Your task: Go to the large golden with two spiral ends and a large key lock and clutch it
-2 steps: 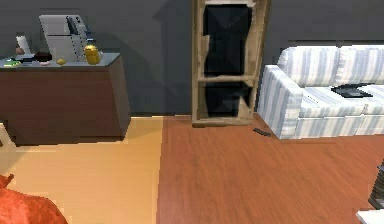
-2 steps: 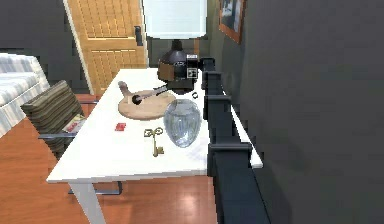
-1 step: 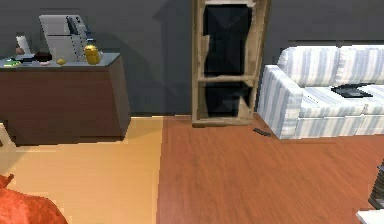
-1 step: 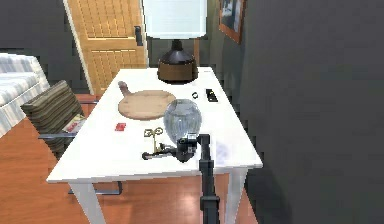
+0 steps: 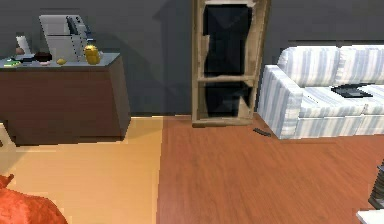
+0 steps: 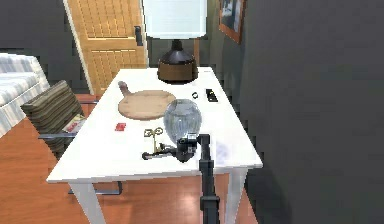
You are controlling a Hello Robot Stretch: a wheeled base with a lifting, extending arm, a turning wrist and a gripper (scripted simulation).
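A small golden thing (image 6: pixel 152 132) lies on the white table (image 6: pixel 100 160), near its front half; its shape is too small to make out. Just below it in the arm side view, my gripper (image 6: pixel 160 154) reaches left from the dark arm bar (image 6: pixel 207 185) over the tabletop. I cannot tell whether it holds anything, or whether it touches the golden thing.
On the table stand a clear glass bowl (image 6: pixel 184 118), a round wooden board (image 6: pixel 147 102), a white-shaded lamp (image 6: pixel 175 62) and a small red thing (image 6: pixel 120 127). A chair (image 6: pixel 55 108) stands beside it. In the forward view are a dark counter (image 5: pixel 65 100), a wooden shelf (image 5: pixel 230 62) and a striped sofa (image 5: pixel 320 95).
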